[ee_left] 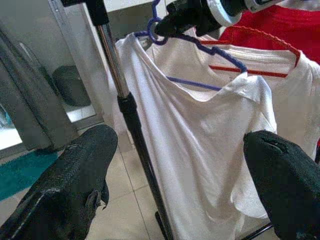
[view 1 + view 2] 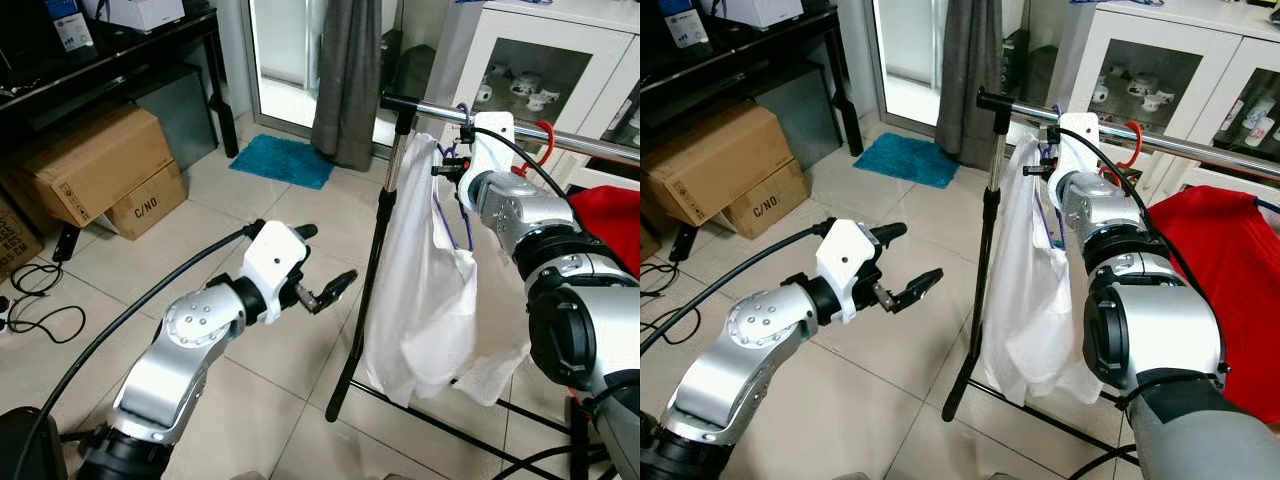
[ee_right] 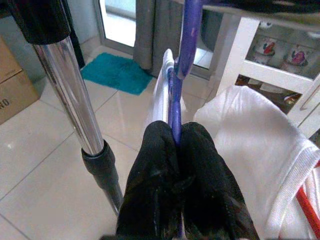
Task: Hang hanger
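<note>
Hanger [image 1: 210,52]: purple, carrying a white shirt [image 2: 430,300], its hook at the chrome rail [image 2: 560,138] of the rack.
Right gripper [image 3: 176,150]: fingers clenched on the hanger's neck.
Left gripper [image 2: 325,268]: fingers spread, empty, left of the rack's upright pole [image 2: 985,240].
Neighbour: red garment [image 2: 1215,290] on the rail.

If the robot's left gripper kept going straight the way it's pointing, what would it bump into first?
Probably the white shirt hanging on the rack; the left gripper, open, points at it. The rack's upright pole stands just beside that line.
</note>
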You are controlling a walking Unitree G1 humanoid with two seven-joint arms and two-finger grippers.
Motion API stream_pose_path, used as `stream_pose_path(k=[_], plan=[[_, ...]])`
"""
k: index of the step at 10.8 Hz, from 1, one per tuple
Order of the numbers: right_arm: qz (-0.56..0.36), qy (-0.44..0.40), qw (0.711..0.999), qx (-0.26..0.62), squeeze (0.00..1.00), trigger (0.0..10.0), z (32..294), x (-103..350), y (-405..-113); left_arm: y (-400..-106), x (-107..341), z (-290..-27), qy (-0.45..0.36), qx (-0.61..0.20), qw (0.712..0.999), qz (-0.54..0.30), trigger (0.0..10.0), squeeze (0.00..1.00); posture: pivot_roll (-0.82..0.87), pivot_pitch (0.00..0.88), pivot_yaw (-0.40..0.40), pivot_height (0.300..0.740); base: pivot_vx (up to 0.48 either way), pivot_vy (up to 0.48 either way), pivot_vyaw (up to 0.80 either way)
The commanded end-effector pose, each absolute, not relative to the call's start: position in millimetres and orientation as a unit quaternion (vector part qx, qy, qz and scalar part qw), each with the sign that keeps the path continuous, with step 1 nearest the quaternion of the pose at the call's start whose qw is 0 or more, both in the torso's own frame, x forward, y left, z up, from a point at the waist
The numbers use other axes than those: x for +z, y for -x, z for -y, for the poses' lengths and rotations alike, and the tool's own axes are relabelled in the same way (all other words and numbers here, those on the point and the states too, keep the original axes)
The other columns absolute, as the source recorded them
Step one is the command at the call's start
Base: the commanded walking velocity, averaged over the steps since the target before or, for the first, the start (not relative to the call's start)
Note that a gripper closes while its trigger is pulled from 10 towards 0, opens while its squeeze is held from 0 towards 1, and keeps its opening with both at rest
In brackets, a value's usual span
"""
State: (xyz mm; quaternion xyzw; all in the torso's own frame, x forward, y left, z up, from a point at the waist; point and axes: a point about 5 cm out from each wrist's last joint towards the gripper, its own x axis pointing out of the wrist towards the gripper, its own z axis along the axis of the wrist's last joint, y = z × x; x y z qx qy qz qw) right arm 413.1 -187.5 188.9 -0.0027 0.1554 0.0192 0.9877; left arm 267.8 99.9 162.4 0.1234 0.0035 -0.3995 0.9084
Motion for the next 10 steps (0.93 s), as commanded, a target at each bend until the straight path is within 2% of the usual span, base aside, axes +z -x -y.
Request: stream_pose_path(k=[1,7,8,9,10], plan=[[-0.133,-0.022,0.991,0.009,1.0,10.0,190,194,-414,-273,166,-101,-0.127,-0.387,0.913,0.004,10.0,0.0,0.0,0.057,0.002,0.74,0.0,0.0,0.0],[-0.113,-0.05,0.992,-0.035,1.0,10.0,193,204,-417,-273,174,-99,-0.122,-0.401,0.908,0.011,10.0,0.0,-0.02,0.155,0.021,0.74,0.0,0.0,0.0],[-0.101,-0.057,0.993,-0.029,0.0,10.0,193,209,-418,-272,174,-98,-0.123,-0.403,0.907,0.011,10.0,0.0,-0.02,0.158,0.02,0.74,0.0,0.0,0.0],[-0.096,-0.06,0.993,-0.025,0.0,10.0,193,211,-418,-272,175,-98,-0.123,-0.404,0.906,0.011,10.0,0.0,-0.02,0.158,0.017,0.74,0.0,0.0,0.0],[-0.081,-0.063,0.995,-0.006,0.0,7.9,193,218,-419,-272,175,-100,-0.123,-0.404,0.906,0.011,10.0,0.0,-0.02,0.151,0.013,0.74,0.0,0.0,0.0]])
